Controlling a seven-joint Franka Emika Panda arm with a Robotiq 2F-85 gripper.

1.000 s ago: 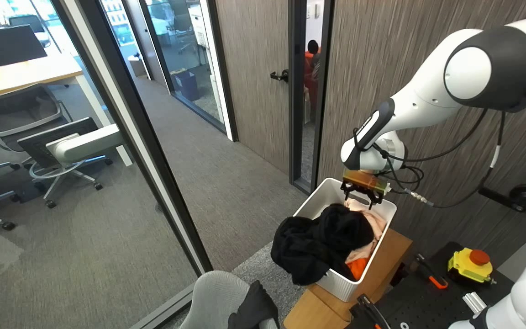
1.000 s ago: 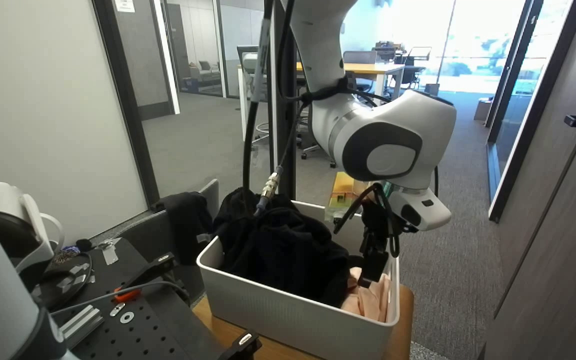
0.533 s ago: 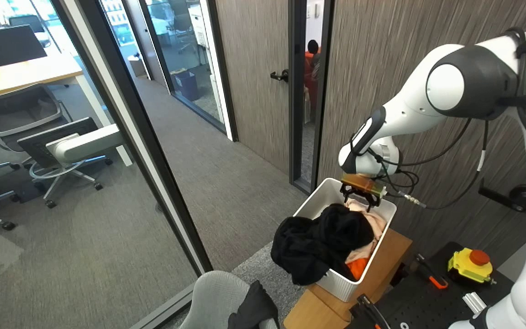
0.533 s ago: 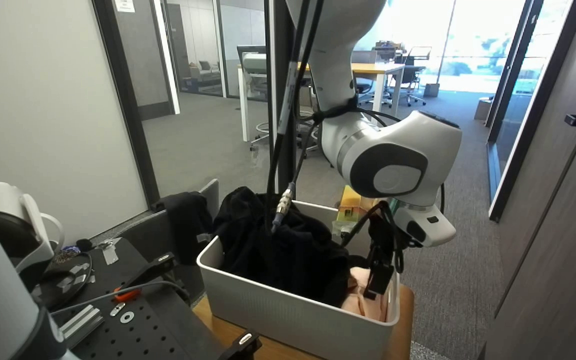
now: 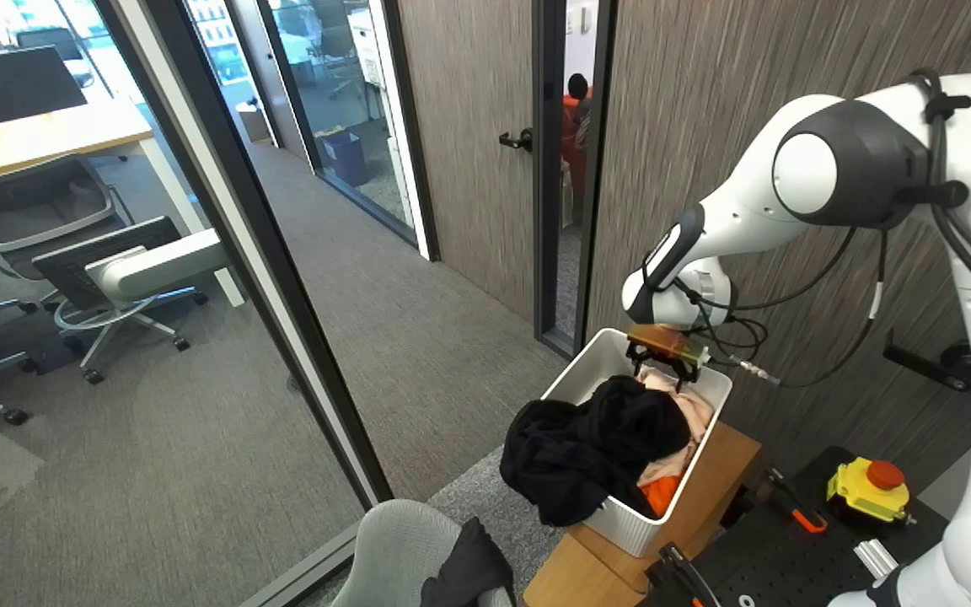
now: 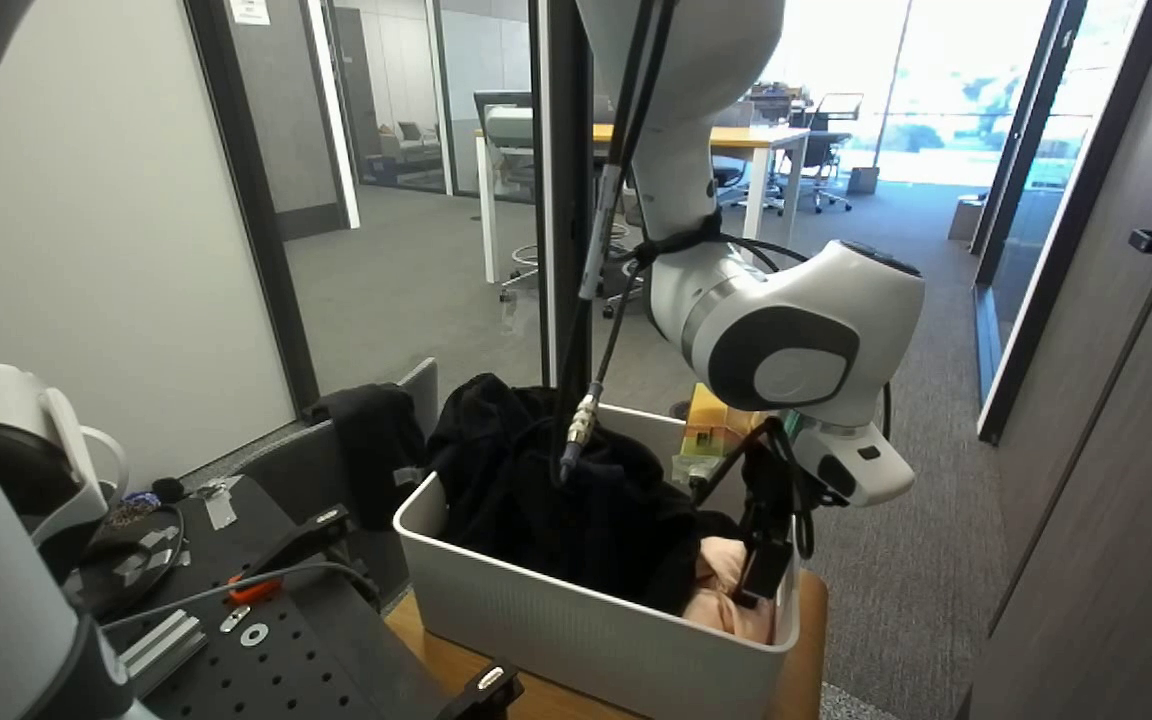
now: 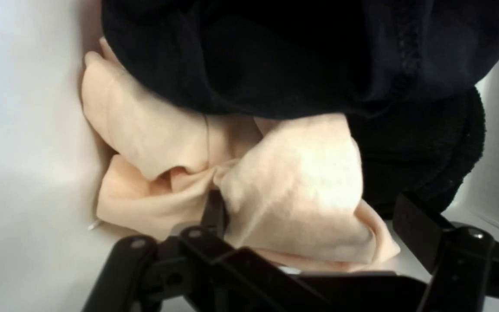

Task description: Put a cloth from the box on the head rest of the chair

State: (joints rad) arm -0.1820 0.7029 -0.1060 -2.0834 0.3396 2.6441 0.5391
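Peach cloth [image 7: 293, 173] lies inside the box [image 6: 586, 635], my tool [image 7: 310, 203] spread astride part of it. Grasp, lift, draping appear outstanding; chair [image 5: 401, 544] beside the box carries a dark cloth [image 5: 473, 566].

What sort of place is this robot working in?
Most likely an office: in an exterior view there is a wood-topped desk, a mesh-backed chair beside it, and a grey carpeted corridor leading past doors.

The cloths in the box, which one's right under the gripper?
The peach cloth, crumpled under the open gripper; the black cloth lies mostly to one side, the orange bit farther away.
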